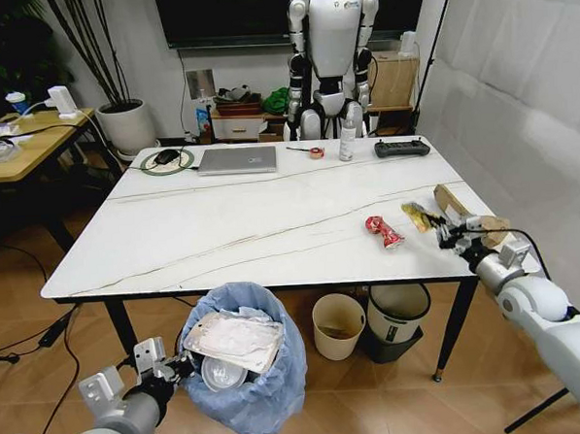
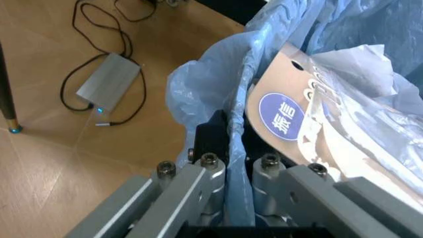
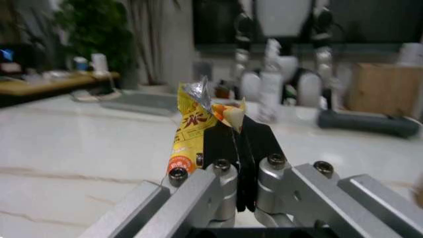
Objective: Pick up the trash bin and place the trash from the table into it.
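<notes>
The trash bin (image 1: 254, 374), lined with a crinkly light-blue bag, hangs below the table's front edge. My left gripper (image 1: 178, 364) is shut on its rim (image 2: 231, 148). Inside lie a clear plastic package (image 1: 233, 339) with a blue-labelled card (image 2: 284, 114) and a white lid (image 1: 220, 373). My right gripper (image 1: 444, 230) is shut on a yellow wrapper (image 1: 418, 215) (image 3: 188, 134) just above the table (image 1: 223, 230) at its right side. A red wrapper (image 1: 383, 231) lies on the marble top left of it. A brown paper bag (image 1: 470, 212) sits by the right edge.
A grey laptop (image 1: 236, 159), a bottle (image 1: 346, 141) and a black controller (image 1: 401, 148) stand at the table's far side. A cream bucket (image 1: 337, 324) and a white-and-grey bin (image 1: 397, 318) sit under the table. A humanoid robot (image 1: 332, 49) stands behind. A power adapter (image 2: 109, 82) lies on the floor.
</notes>
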You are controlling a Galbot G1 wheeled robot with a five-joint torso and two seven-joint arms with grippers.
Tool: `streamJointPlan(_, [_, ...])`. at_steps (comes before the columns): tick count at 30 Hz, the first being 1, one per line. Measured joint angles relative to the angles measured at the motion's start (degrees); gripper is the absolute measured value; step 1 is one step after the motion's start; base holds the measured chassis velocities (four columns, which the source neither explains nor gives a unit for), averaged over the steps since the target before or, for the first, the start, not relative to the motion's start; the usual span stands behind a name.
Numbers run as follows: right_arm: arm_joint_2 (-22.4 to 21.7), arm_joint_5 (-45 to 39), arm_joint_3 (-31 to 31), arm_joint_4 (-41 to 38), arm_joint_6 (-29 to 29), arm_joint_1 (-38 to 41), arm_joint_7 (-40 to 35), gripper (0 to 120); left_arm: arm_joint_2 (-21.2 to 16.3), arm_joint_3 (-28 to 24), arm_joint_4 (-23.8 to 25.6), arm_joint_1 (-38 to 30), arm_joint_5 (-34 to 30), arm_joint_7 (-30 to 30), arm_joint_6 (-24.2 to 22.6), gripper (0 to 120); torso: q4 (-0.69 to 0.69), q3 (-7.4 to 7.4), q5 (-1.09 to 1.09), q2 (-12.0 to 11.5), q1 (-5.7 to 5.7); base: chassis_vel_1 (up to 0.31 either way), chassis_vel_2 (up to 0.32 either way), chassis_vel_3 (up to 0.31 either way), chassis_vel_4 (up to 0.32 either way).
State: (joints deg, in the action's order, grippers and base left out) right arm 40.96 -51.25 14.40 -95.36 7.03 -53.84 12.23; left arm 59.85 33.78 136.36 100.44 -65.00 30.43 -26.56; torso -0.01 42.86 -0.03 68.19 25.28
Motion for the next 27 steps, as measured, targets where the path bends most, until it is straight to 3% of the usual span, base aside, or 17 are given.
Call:
streamJointPlan(9, [-4.66, -5.42, -8.75, -16.84, -1.24, 2.25, 1.84, 0, -1.69, -2.86, -0.25, -3.00, -1.31, 0.72, 0.01, 0, -0.02, 0.00, -0.01, 0.00, 0.00, 0.000, 0.000, 0.000, 0.000])
streamJointPlan(13, [-6.30, -6.08, -12.75, -19.75, -1.68, 3.63, 2.40, 0, -2.19, -4.05, -0.60, -3.80, -1.60, 0.95, 0.00, 0, -0.01, 0.00, 0.03, 0.00, 0.00, 0.000, 0.000, 0.000, 0.000])
streamJointPlan(15, [-7.07, -6.18, -17.57, -21.62, -2.37, 5.42, 2.55, 0, -2.49, -5.11, -0.96, -4.77, -1.92, 1.20, -0.04, 0, -0.02, 0.00, 0.00, 0.00, 0.00, 0.000, 0.000, 0.000, 0.000])
streamJointPlan(18, [-5.51, -5.58, -27.83, -21.88, -3.03, 11.07, 2.30, 0, -2.69, -5.97, -1.24, -5.80, -2.49, 1.85, -0.22, 0, -0.02, 0.00, 0.03, 0.00, 0.00, 0.000, 0.000, 0.000, 0.000])
streamJointPlan(19, [-5.51, -5.58, -27.83, -21.88, -3.03, 11.07, 2.30, 0, -2.69, -5.97, -1.24, -5.80, -2.49, 1.85, -0.22, 0, -0.02, 0.00, 0.03, 0.00, 0.00, 0.000, 0.000, 0.000, 0.000])
streamJointPlan(22, [-1.66, -4.61, -35.42, -18.90, -3.11, 16.67, 1.54, 0, -3.11, -6.10, -1.31, -6.26, -3.01, 2.36, -0.48, 0, 0.01, 0.01, 0.04, 0.00, 0.00, 0.000, 0.000, 0.000, 0.000])
streamJointPlan(27, [0.73, -4.76, -39.11, -17.07, -4.11, 20.31, 1.30, 0, -3.30, -5.94, -1.48, -6.41, -3.68, 2.88, -0.75, 0, 0.02, 0.01, 0.01, 0.00, 0.00, 0.000, 0.000, 0.000, 0.000])
